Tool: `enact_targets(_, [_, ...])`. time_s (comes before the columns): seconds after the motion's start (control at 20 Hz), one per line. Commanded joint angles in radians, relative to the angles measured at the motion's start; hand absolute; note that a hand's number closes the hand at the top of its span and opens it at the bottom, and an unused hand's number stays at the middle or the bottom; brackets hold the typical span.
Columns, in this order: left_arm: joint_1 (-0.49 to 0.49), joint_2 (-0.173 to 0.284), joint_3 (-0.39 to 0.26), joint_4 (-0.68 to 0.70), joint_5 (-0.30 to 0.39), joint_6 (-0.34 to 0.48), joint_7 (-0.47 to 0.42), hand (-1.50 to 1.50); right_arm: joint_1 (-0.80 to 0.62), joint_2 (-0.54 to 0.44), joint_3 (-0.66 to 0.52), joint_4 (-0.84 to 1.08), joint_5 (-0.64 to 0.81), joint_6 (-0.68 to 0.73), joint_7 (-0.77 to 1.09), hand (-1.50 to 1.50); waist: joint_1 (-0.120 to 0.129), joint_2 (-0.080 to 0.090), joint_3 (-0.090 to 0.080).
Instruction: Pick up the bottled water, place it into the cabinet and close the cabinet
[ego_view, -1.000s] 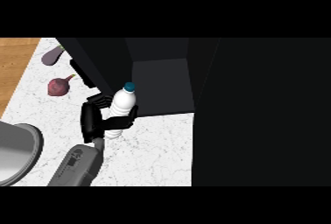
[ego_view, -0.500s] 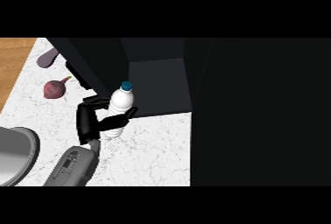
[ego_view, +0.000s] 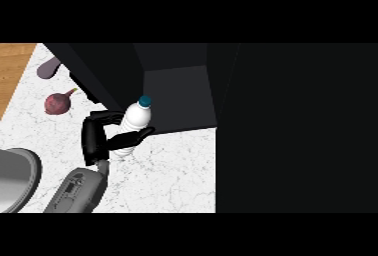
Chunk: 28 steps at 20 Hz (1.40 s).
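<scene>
The bottled water (ego_view: 134, 121) is a white bottle with a blue cap, tilted with the cap pointing up toward the cabinet. My left hand (ego_view: 94, 137) is shut on it, fingers and thumb curled round its middle, and the bottle's lower end shows below them. The bottle is at the front left corner of the dark, open cabinet (ego_view: 181, 97), with its cap just over the cabinet's edge. The cabinet's dark door (ego_view: 100, 72) stands open to the left. My right hand does not show.
A red onion (ego_view: 57, 102) and a purple vegetable (ego_view: 49, 68) lie on the white marble counter (ego_view: 170, 170), left of the door. A grey round pot (ego_view: 13, 180) sits at the lower left. A large black mass (ego_view: 295, 125) fills the right side.
My left hand and the bottle have shifted slightly left and down in the view. The hold on the bottle is unchanged.
</scene>
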Motion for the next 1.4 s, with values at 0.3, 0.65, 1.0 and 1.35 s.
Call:
enact_targets(0.3, [-0.286,-0.084,-0.045,0.015,0.026,-0.098,0.004,-1.50,-0.039,-0.014,0.004,-0.032,-0.017,-0.045,0.031,-1.50,-0.035,0.020,-0.004])
enact_targets(0.65, [-0.253,-0.122,-0.054,-0.039,0.058,-0.110,-0.021,-1.50,-0.027,-0.031,-0.010,-0.066,-0.025,-0.062,0.055,-1.50,-0.011,0.004,-0.004])
enact_targets(1.0, [-0.169,-0.181,-0.106,-0.085,0.085,-0.150,-0.049,-1.50,-0.019,-0.021,-0.019,-0.050,-0.015,-0.078,0.050,-1.50,0.024,-0.004,-0.002])
enact_targets(1.35, [-0.121,-0.186,-0.162,-0.077,0.175,-0.224,-0.121,-1.50,0.053,0.001,-0.051,-0.142,-0.046,-0.111,0.082,-1.50,0.075,-0.003,-0.002])
